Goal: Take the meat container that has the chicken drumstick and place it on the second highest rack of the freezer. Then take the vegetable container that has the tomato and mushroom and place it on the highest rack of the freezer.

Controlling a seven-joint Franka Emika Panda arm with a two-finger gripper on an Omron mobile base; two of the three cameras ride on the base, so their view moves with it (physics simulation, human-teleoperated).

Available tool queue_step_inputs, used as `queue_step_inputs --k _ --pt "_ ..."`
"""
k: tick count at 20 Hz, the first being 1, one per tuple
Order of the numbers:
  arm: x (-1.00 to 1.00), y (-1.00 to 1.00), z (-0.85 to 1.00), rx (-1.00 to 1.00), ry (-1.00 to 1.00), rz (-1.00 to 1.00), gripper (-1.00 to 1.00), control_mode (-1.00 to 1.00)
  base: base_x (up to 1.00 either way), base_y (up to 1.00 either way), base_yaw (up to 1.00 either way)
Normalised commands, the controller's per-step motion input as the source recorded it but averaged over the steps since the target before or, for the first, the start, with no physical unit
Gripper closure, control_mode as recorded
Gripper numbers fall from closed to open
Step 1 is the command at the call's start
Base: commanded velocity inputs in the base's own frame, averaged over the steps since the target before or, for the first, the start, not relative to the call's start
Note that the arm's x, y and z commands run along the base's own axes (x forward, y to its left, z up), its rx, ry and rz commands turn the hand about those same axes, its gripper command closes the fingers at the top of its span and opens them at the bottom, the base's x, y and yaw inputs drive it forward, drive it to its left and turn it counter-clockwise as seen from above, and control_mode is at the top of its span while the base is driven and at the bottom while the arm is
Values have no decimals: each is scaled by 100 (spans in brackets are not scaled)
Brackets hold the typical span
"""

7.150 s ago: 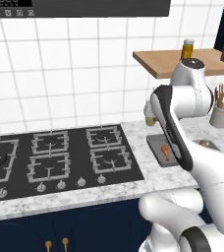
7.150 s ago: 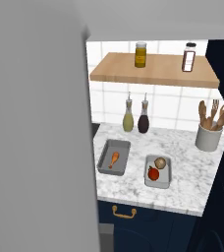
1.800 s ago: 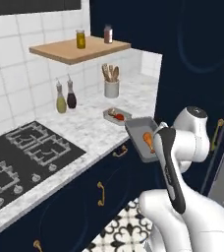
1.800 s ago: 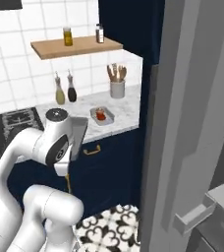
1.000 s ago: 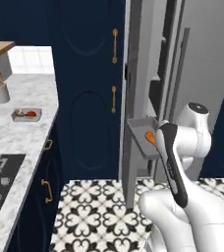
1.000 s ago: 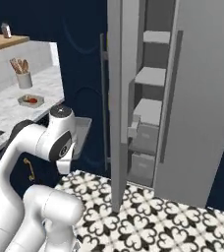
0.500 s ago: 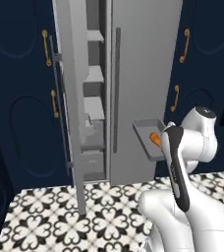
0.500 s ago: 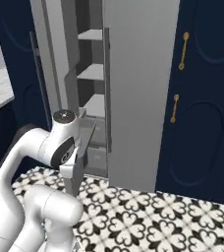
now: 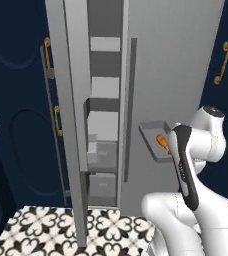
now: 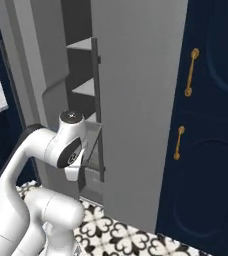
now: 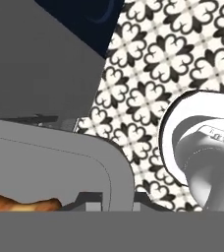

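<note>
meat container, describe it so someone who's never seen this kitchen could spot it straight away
Start at the tall grey freezer with its door swung open on pale inner shelves. Just in front of its closed right-hand panel, the white arm holds up a shallow grey rectangular tray, the meat container. It is the one tray held in the air, with the orange-brown chicken drumstick lying in it.

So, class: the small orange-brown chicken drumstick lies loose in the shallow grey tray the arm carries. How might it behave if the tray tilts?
The small orange-brown chicken drumstick is much shorter than the shallow grey tray, so it would probably slide. Its rounded club shape suggests it may also roll. The low rim should probably stop it.
</note>
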Motion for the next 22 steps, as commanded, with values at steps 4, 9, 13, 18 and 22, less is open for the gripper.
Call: queue_step_inputs --k 4,9,13,18,22 --pt "0 0 0 0 0 0 100 100 29 12 46" --pt "0 0 0 0 0 0 100 100 29 17 21" --pt "0 0 0 0 0 0 100 100 89 1 2" --pt "0 0 0 0 0 0 100 100 74 26 0" --pt "0 0 0 0 0 0 100 100 54 10 0"
